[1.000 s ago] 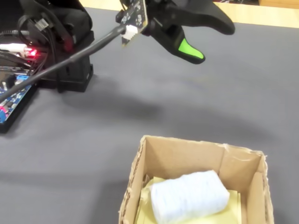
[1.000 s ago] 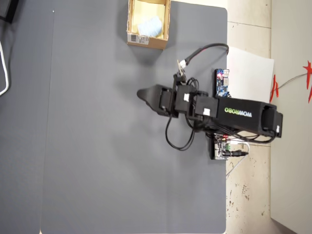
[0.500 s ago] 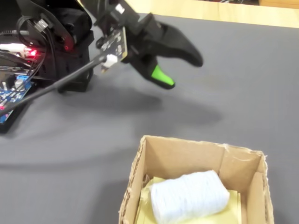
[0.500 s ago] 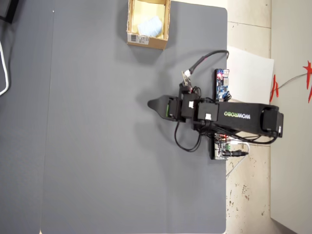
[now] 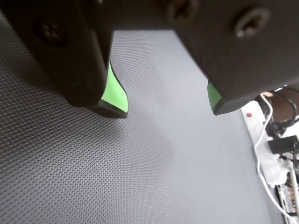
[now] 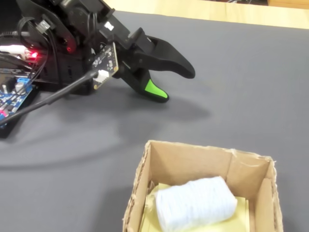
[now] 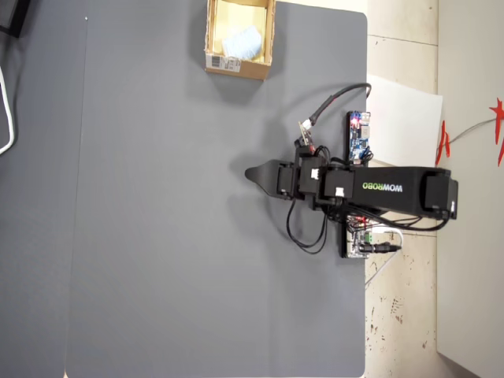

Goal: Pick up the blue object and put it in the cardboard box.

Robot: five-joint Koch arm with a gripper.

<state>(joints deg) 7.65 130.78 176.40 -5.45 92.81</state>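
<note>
We are listing what lies nearest in the fixed view first. One box (image 6: 164, 166): tan corrugated cardboard, rectangular, open at the top, with rough cut edges and a pale yellowish floor. In the overhead view the box (image 7: 269, 31) is sitting at the top edge of the mat, showing a white printed label on its lower outer wall.

One blue object (image 6: 195, 203): a pale, soft, fuzzy lump, roughly loaf-shaped with rounded corners, its surface ribbed like wound yarn. It is lying inside the box on the yellowish floor, filling a good part of the width. From overhead the blue object (image 7: 242, 41) is showing as a light patch in the box.

One mat (image 6: 251, 87): dark grey, finely dimpled, covering most of the table; the wrist view is showing the mat (image 5: 154, 177) with a woven-looking grain.

One gripper (image 6: 179, 83): two black hard-plastic jaws, curved and tapering, each lined with a bright green pad. We are seeing the jaws spread apart with nothing between them; in the wrist view the gripper (image 5: 170, 109) is hanging over bare mat, and from overhead the gripper (image 7: 250, 173) is pointing left, well apart from the box.

Farthest back: two small circuit boards (image 7: 359, 135) beside the arm's base, and one white sheet (image 7: 405, 130) on the floor.
</note>
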